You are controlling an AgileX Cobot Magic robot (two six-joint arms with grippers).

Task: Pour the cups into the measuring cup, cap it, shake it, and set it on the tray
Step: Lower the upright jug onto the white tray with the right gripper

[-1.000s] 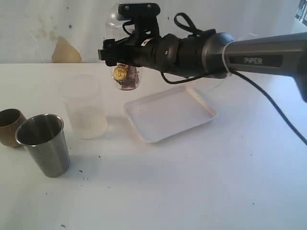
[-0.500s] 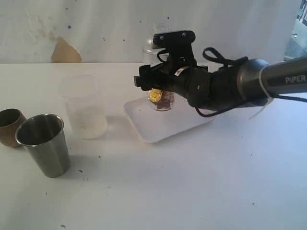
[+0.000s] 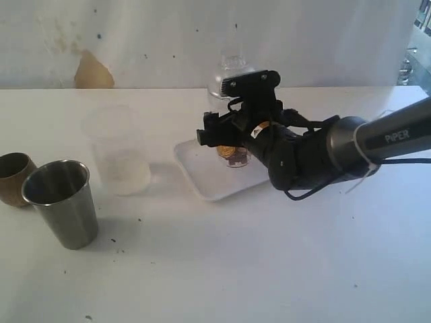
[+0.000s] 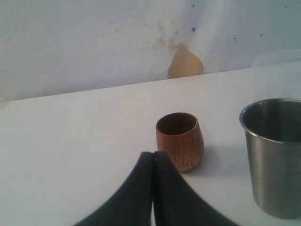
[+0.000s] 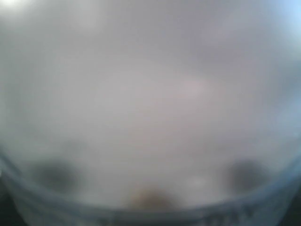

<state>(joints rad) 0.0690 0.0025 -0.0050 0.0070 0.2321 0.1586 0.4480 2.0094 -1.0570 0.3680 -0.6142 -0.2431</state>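
My right gripper (image 3: 234,132) holds the measuring cup (image 3: 232,75), a clear cup with a domed lid and brown and gold bits at its bottom. It stands upright over the white tray (image 3: 202,176), base low at the tray's surface; contact cannot be told. The right wrist view is filled by the blurred measuring cup (image 5: 150,117). To the left stand the frosted cup (image 3: 120,151), the steel tumbler (image 3: 60,202) and the brown cup (image 3: 13,176). My left gripper (image 4: 154,156) is shut and empty, close to the brown cup (image 4: 180,140) and the tumbler (image 4: 275,155).
A pale wall with a tan patch (image 3: 92,72) runs behind the white table (image 3: 222,269). The right arm (image 3: 377,138) reaches in from the right edge, low over the table.
The right gripper has carried the capped measuring cup from high near the frosted cup rightward and down onto the tray area. The other cups and the left gripper have not moved.
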